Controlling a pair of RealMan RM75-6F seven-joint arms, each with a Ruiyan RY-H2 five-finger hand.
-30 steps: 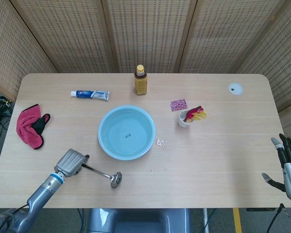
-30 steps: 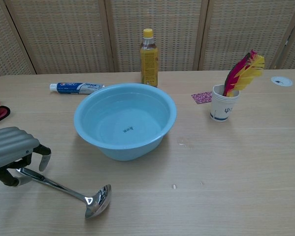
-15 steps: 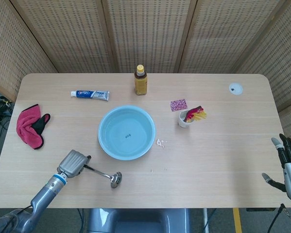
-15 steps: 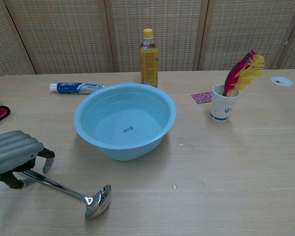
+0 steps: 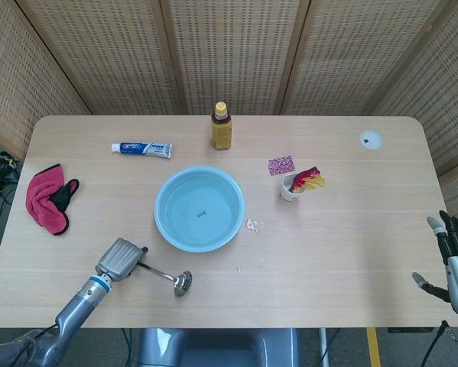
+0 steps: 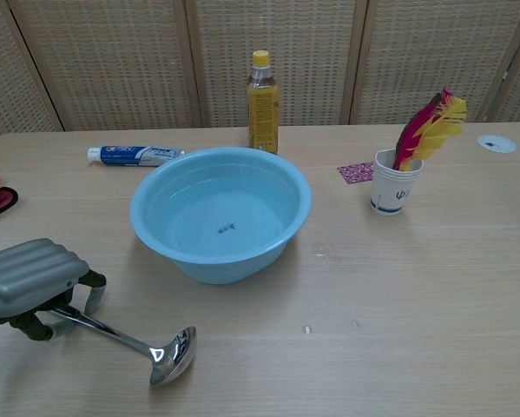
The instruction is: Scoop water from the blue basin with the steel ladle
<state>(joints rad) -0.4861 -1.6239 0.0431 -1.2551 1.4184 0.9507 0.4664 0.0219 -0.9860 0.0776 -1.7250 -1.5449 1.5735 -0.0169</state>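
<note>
Reaching over the handle end of the steel ladle (image 6: 129, 340), the left hand (image 6: 36, 284) sits at the lower left of the chest view with its fingers curled down around the shaft. Whether the fingers actually clamp the handle or only cage it I cannot tell; the palm hides the contact.

Ladle lies flat on the counter (image 5: 343, 245), bowl end toward lower centre of the frame, just in front of the blue basin (image 6: 220, 211) but apart from it. Judgement: the grasp is taken at the far end of the handle so that the bowl can swing up and over the basin rim.

Basin sits mid-frame, water visible inside, rim unobstructed from the near side, which suits a dip from the ladle's side.

Right hand (image 5: 452, 260) waits at the lower right edge of the head view, fingers spread, holding nothing, well apart from the work.

Step in hand: securing the ladle. No scoop yet.
</note>
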